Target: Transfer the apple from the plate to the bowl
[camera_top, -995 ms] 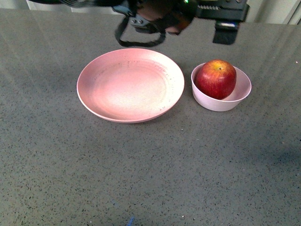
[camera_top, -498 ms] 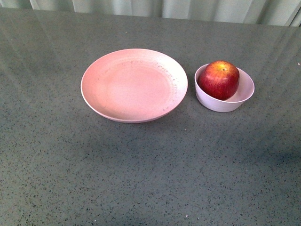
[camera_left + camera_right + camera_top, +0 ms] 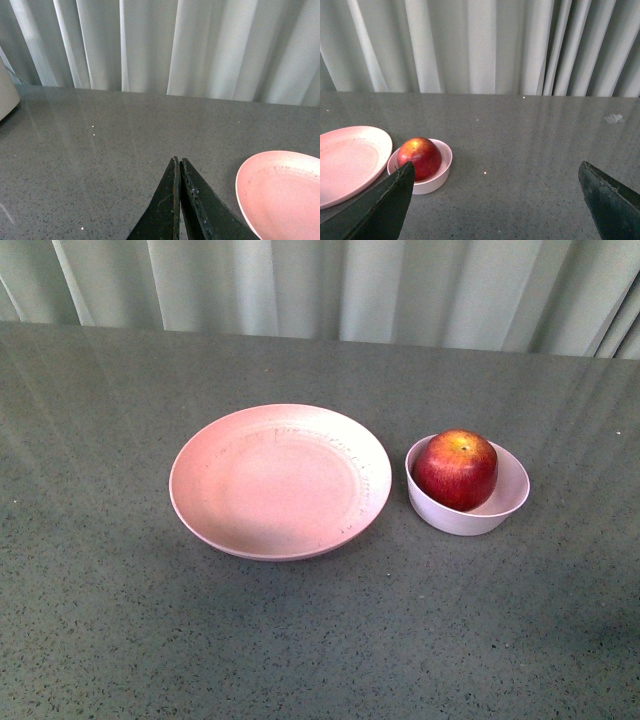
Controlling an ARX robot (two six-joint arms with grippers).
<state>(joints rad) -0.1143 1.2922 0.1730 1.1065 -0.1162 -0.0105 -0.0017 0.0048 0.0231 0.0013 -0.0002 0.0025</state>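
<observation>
The dark red apple (image 3: 456, 468) sits inside the small pale pink bowl (image 3: 500, 506), right of the wide pink plate (image 3: 250, 530), which holds nothing. Neither arm shows in the front view. In the right wrist view the apple (image 3: 419, 157) in the bowl (image 3: 442, 167) and the plate (image 3: 350, 162) lie ahead; my right gripper (image 3: 496, 167) is open and empty, pulled back from them. My left gripper (image 3: 179, 161) is shut and empty, high above the table and well back from the plate.
A grey speckled table (image 3: 320, 640) carries everything. Pale curtains (image 3: 350, 290) hang behind its far edge. A pale rounded object (image 3: 6, 95) stands at the edge of the left wrist view.
The arm that hung over the far side of the table a second ago has left the front view. The view has shifted, so more of the curtains now shows; the apple stays in the bowl.
</observation>
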